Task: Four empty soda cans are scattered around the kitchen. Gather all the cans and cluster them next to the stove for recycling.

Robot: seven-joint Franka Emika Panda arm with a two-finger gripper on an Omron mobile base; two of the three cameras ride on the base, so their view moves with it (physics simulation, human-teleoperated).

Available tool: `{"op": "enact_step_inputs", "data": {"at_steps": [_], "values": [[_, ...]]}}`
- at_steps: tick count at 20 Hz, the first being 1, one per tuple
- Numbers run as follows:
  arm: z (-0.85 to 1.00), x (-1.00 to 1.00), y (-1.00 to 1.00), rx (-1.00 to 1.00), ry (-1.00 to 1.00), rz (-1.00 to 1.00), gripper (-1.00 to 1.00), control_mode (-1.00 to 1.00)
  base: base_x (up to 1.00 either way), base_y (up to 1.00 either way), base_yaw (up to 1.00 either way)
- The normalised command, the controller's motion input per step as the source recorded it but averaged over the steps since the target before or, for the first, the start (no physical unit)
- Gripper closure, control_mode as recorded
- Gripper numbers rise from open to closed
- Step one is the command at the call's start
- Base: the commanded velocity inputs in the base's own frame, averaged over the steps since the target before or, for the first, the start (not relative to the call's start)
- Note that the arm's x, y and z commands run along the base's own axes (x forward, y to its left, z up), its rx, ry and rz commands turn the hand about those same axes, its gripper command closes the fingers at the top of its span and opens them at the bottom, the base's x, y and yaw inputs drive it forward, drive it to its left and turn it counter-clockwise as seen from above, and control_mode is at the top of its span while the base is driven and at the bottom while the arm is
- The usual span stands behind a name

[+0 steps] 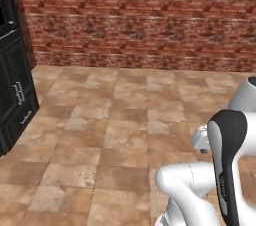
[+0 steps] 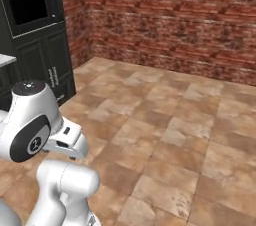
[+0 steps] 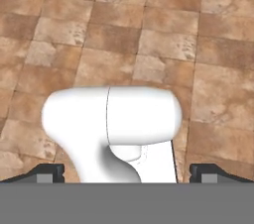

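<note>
Claw (image 3: 127, 172) wide open, nothing between the tips; in the hand view the two dark fingertips (image 3: 47, 172) sit far apart at the bottom corners, one left and one right. Claw points down at the tiled floor (image 3: 163, 44). No contact with anything.

Floor: brown and tan square tiles with thin dark seams, mottled, running across all three views (image 1: 110, 130) (image 2: 190, 135).

Arm (image 1: 227, 165) folded low at the lower right of the left base view, white shells with a dark band on the upper link. In the right base view the arm (image 2: 30, 120) rises at lower left, round white joint with a dark cap on its side and a grey top disc.

Kitchen: red brick wall (image 1: 140, 15) spans the back in the left base view and meets the floor in a straight line. Same brick wall (image 2: 170, 25) in the right base view, turning a corner at left.

Dark cabinets (image 1: 15, 90) along the left edge in the left base view, panelled doors with thin metal handles, standing on the floor. In the right base view the dark cabinet unit (image 2: 40, 45) is tall, with a built-in black glass-fronted oven panel (image 2: 30, 7) in its upper part. A sliver of pale worktop (image 2: 6, 60) shows at the far left edge, just beside that unit.

Soda cans and stove: cannot tell where they are from these views.
</note>
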Motion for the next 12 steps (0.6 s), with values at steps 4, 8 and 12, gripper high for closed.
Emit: {"op": "enact_step_inputs", "data": {"at_steps": [4, 8, 12], "values": [[0.00, 0.00, 0.00, 0.00, 0.00, 0.00, -1.00, 1.00, 1.00, 0.02, -0.07], [0.00, 0.00, 0.00, 0.00, 0.00, 0.00, -1.00, 1.00, 1.00, 0.00, -0.10], [0.00, 0.00, 0.00, 0.00, 0.00, 0.00, -1.00, 1.00, 1.00, 0.00, -0.12]]}}
